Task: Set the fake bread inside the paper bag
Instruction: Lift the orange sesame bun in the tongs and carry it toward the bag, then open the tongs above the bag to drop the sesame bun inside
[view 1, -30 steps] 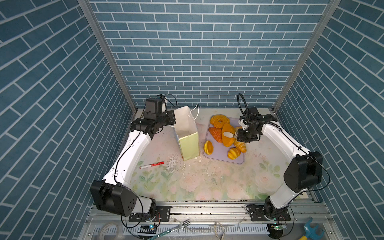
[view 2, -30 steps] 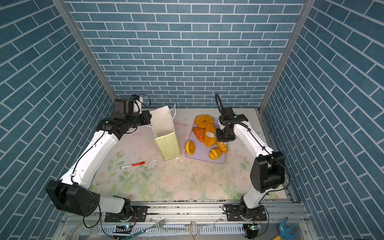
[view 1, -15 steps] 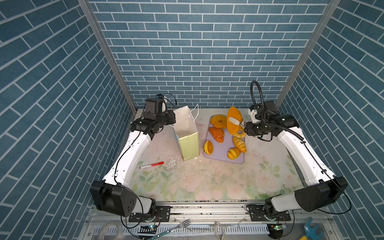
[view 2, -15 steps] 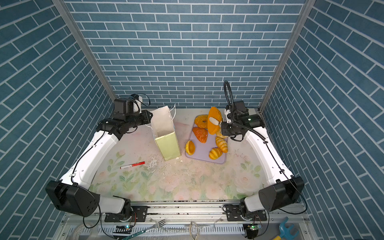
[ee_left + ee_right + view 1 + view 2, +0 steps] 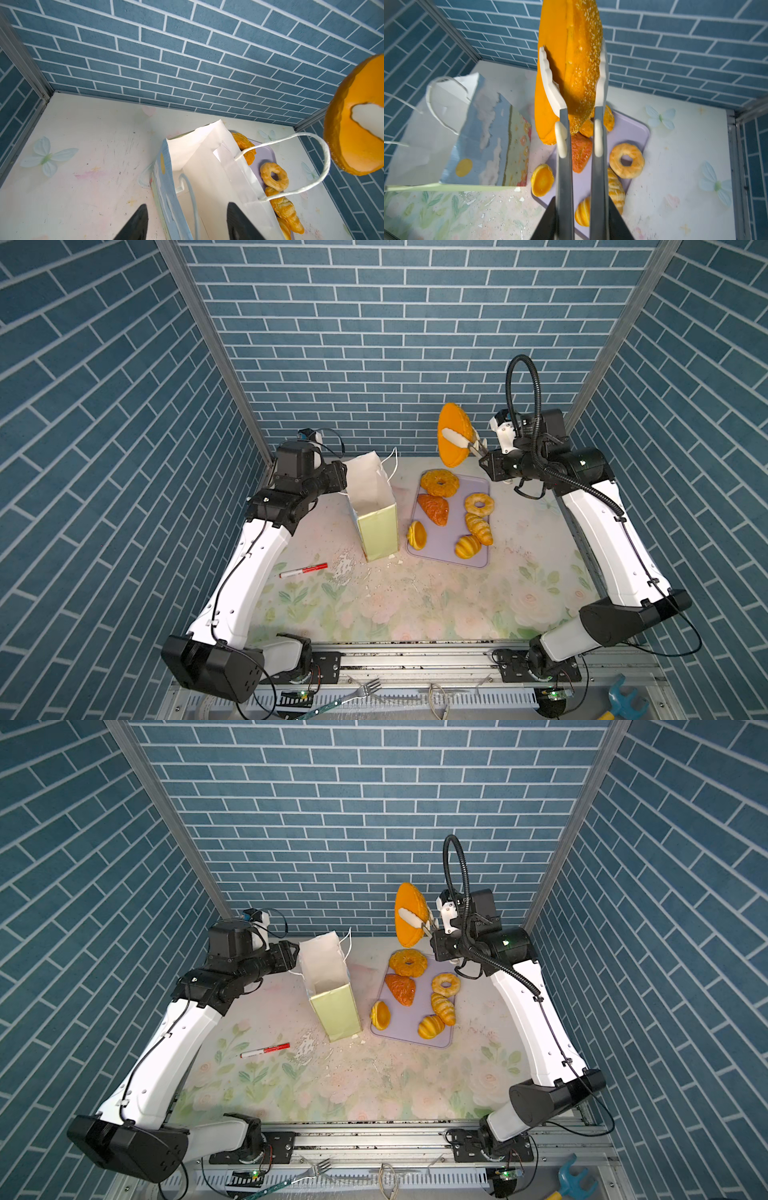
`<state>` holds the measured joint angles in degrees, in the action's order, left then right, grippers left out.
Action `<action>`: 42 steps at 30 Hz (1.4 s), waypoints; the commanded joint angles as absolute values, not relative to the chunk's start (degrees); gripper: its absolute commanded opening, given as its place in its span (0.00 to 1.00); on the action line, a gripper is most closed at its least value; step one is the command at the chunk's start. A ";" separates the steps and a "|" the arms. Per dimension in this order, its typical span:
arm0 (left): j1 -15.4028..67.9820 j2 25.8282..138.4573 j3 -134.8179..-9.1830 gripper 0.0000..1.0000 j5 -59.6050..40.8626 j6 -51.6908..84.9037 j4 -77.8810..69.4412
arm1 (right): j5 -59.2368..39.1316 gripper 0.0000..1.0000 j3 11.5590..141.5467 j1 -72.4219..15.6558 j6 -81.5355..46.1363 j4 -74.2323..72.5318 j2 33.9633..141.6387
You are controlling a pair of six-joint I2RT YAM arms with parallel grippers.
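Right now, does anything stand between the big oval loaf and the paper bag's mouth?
Nothing solid. The big oval loaf hangs raised in open air beside the open paper bag. Only the bag's white cord handle loops up on the loaf's side; the left gripper is at the opposite rim.

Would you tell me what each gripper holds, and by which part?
The right gripper holds tongs by their arms; their white tips clamp the loaf on both faces. The left gripper, open astride the bag wall, holds nothing.

Seven fake breads [image 5: 454,419], one paper bag [image 5: 376,531], one tray [image 5: 440,545].
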<state>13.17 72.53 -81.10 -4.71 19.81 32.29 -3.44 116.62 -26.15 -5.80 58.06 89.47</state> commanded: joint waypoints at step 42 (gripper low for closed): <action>13.40 74.54 -77.54 0.04 -6.94 21.65 30.24 | -8.87 0.19 128.66 -46.94 -0.88 58.11 103.29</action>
